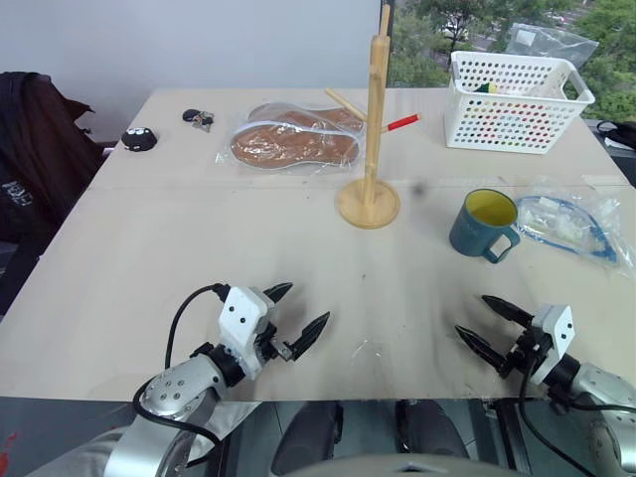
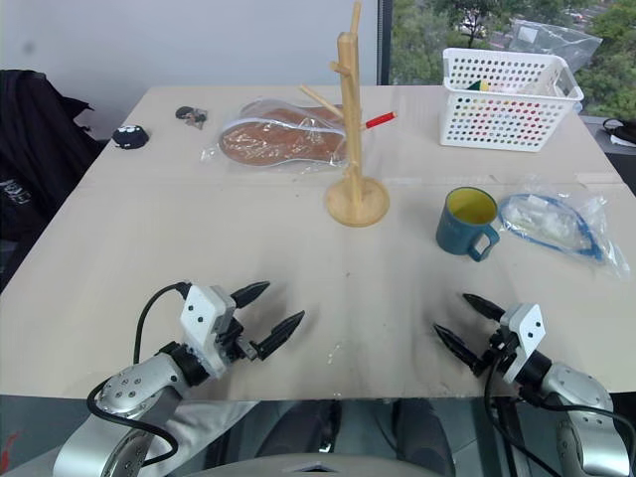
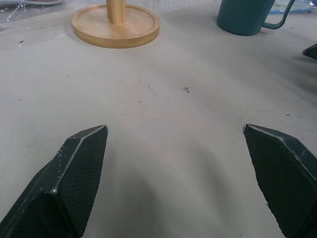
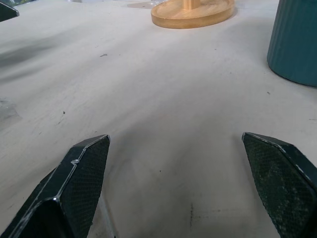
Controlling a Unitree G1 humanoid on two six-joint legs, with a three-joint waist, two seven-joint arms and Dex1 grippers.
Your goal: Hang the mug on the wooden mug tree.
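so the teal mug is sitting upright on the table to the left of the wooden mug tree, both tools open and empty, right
One thing is off: the mug stands to the right of the wooden mug tree, not the left, as the left eye view shows. The rest holds: it sits upright on the table, and the left tool and right tool are both open and empty.

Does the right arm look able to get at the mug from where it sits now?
Probably yes. The right tool is open and empty, and bare table lies between it and the mug, which stands upright with its handle turned toward the robot.
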